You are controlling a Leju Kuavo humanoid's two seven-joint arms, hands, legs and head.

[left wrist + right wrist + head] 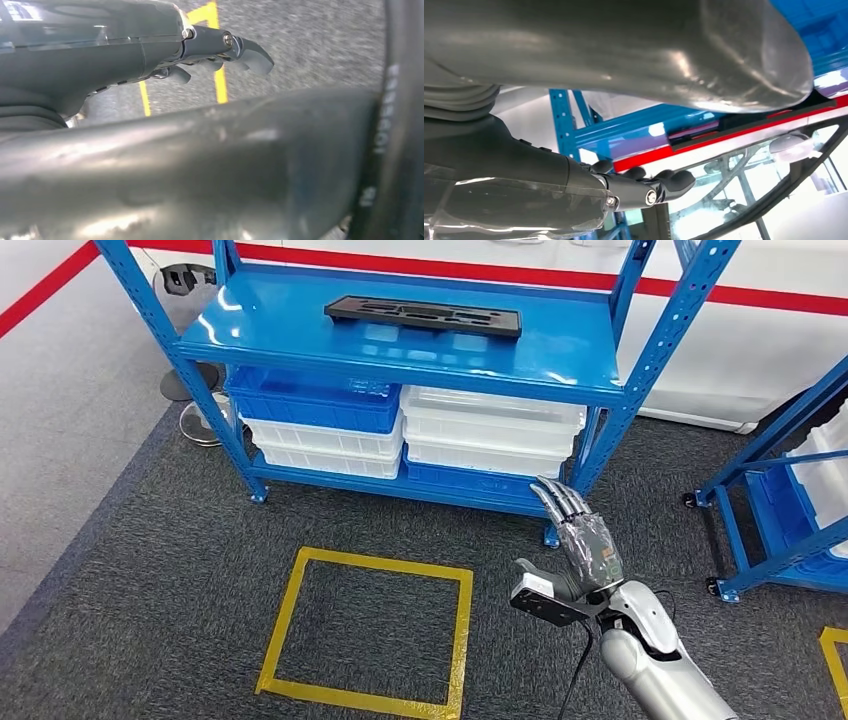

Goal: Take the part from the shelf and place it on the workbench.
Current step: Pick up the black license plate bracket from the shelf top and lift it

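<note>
We see one flat black rectangular part with cut-out slots lying on the top deck of the blue metal shelf, toward the far middle of that deck, well apart from us. It looks thin, rigid and light, probably moulded plastic or foam, so we judge it will lift easily but could flex or tip if taken at one end. Its top face is broken up by recessed slots, so the long edges near the middle seem the best place to take hold, or one hand at each short end to keep it level.

Our right hand is raised over the grey carpet on the near right, fingers straight and spread, holding nothing. Our left hand hangs over the floor with its fingers loosely extended and nothing in them.

Counting the rest: under the top deck sit two stacks of shallow bins, a blue tray over two white ones on the left and white ones over a blue one on the right. One yellow taped square marks the carpet in front of the shelf. A second blue rack stands at the far right.
</note>
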